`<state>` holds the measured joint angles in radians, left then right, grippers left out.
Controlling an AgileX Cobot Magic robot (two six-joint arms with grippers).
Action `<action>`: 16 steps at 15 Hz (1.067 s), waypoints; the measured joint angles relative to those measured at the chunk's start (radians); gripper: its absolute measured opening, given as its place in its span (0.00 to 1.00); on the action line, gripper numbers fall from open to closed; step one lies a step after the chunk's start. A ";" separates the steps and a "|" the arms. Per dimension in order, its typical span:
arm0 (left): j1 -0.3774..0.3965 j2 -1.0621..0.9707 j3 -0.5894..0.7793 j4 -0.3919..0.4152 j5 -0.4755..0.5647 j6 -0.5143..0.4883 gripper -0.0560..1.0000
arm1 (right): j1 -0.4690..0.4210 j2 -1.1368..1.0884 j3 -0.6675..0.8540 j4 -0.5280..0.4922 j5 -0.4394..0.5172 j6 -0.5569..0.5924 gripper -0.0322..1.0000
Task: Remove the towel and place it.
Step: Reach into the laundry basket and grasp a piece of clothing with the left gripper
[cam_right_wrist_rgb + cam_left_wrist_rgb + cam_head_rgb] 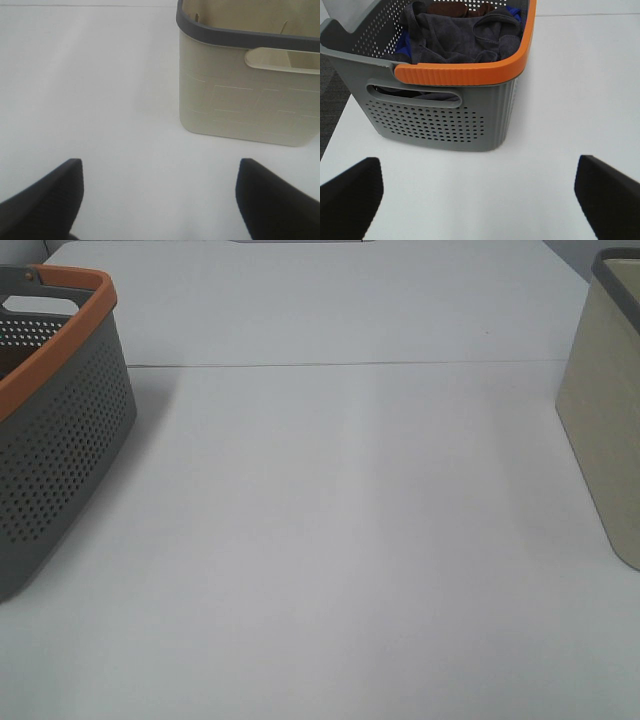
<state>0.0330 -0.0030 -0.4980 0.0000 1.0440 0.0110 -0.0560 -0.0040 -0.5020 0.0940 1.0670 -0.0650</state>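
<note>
Left fingers [351, 196] are spread wide w/ nothing between them, hanging over bare counter [560, 115] short of the handle end of the perforated basket [445, 125]. Right fingers [46, 196] are likewise apart and hold nothing, over the counter and facing the cream bin [235, 110], not touching it.

The towel [455, 37] lies inside the basket, bunched in a crumpled heap below the orange rim [465, 75]. It spans approx. the basket's width. A hemmed edge loops across the top of the heap. With the cloth this wadded, no clear long axis or pointing direction can be told. A blue cloth [402, 46] shows beside it and something brown [447, 9] sits behind it toward the far end.

Only the left wrist view shows the basket's contents; in the exterior high view the basket [60, 450] is cut off at the left edge and no towel shows. The bin's inside is seen only in part from the right wrist view; the high view gives just one side of it at the right edge [605, 420]. Basket and bin are well apart.

Neither arm shows in the high view, so arm pose is only inferred from the wrist views: both look down at a slant, fingers clear of the counter.
</note>
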 joint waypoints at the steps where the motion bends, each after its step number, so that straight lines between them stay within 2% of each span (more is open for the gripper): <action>1: 0.000 0.000 0.000 0.000 0.000 -0.002 0.98 | 0.000 0.000 0.000 0.000 0.000 0.000 0.75; 16: 0.000 0.000 0.000 -0.009 0.000 -0.003 0.98 | 0.000 0.000 0.000 0.000 0.000 0.000 0.75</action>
<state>0.0330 -0.0030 -0.4980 -0.0090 1.0440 0.0080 -0.0560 -0.0040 -0.5020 0.0940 1.0670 -0.0650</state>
